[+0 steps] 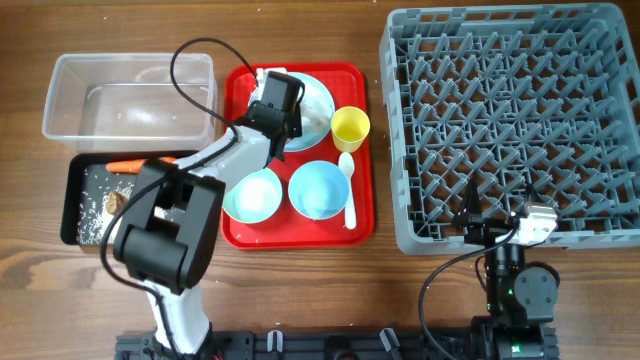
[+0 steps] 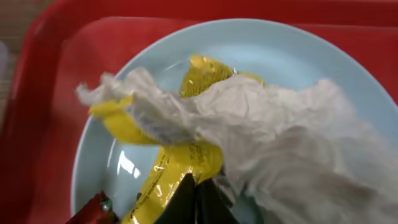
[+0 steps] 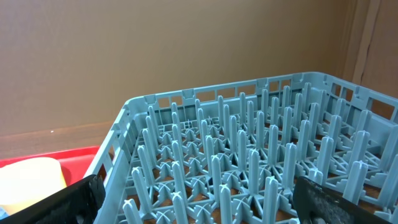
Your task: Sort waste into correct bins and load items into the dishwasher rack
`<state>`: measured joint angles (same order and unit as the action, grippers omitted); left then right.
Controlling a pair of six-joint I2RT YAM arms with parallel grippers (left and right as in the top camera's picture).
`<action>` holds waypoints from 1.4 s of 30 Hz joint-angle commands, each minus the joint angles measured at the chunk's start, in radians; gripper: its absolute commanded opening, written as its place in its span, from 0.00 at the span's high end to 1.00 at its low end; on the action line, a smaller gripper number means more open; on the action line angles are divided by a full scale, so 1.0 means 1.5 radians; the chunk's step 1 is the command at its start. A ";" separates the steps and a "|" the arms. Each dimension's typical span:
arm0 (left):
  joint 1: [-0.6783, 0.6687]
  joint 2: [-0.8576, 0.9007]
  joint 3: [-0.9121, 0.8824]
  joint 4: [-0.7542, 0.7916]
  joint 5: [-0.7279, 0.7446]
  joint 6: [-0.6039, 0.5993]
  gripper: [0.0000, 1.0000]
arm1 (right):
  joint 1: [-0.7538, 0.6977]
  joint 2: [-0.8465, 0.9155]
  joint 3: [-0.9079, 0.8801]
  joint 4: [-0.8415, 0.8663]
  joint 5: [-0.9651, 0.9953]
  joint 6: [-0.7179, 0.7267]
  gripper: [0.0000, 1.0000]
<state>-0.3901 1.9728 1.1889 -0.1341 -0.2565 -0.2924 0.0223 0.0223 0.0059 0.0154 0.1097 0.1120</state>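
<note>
**Left gripper** [image 2: 194, 200]: reaches across the red tray [image 1: 365, 215] to the plate [image 2: 298, 56]. Its fingers are pressed together at the lower end of the yellow wrapper [image 2: 177, 165], where the tissue [image 2: 280, 124] overlaps it. Whether they have caught film, paper or nothing cannot be told. The low approach at the pile's edge suits pinching thin, loose material.

**Plate:** sits at the back of the red tray, carrying tissue, yellow wrapper and a corner of red wrapper [image 2: 93, 208]. Judged not ready for the rack until this waste is lifted off.

**Bowls** [image 1: 252, 195], **cup** [image 1: 350, 126], **spoon** [image 1: 348, 190]: all on the red tray. The two bowls sit side by side at the front, the cup beside the plate, the spoon along the right bowl. None is loaded yet.

**Black tray** [image 1: 72, 200]: holds the carrot [image 1: 128, 165], rice [image 1: 95, 205] and brown lump [image 1: 114, 201], so it is probably the food-scrap bin.

**Clear tub** [image 1: 130, 95]: behind the black tray, with no wrapper or tissue visible in it. It is the likely destination for the paper and wrappers.

**Rack** [image 1: 510, 110]: right of the red tray, pegs bare.

**Right gripper** [image 3: 202, 202]: fingers spread wide and holding nothing. It hangs at the rack's near edge, out of the left arm's way.
</note>
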 commanded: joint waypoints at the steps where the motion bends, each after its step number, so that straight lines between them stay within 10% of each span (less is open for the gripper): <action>1: 0.004 -0.080 0.003 -0.019 -0.023 0.001 0.96 | -0.003 0.001 -0.001 0.003 0.007 0.005 0.00; 19: 0.004 -0.186 0.003 -0.183 -0.017 0.001 0.95 | -0.003 0.001 -0.001 0.003 0.006 0.005 0.00; 29: 0.004 -0.168 0.003 -0.235 0.023 -0.002 0.58 | -0.003 0.001 -0.001 0.003 0.007 0.005 0.00; 42: 0.004 -0.076 0.003 -0.138 0.023 0.016 0.58 | -0.003 0.001 -0.001 0.003 0.007 0.005 0.00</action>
<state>-0.3901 1.8320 1.1889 -0.3687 -0.2337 -0.2958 0.0223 0.0223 0.0059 0.0154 0.1097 0.1123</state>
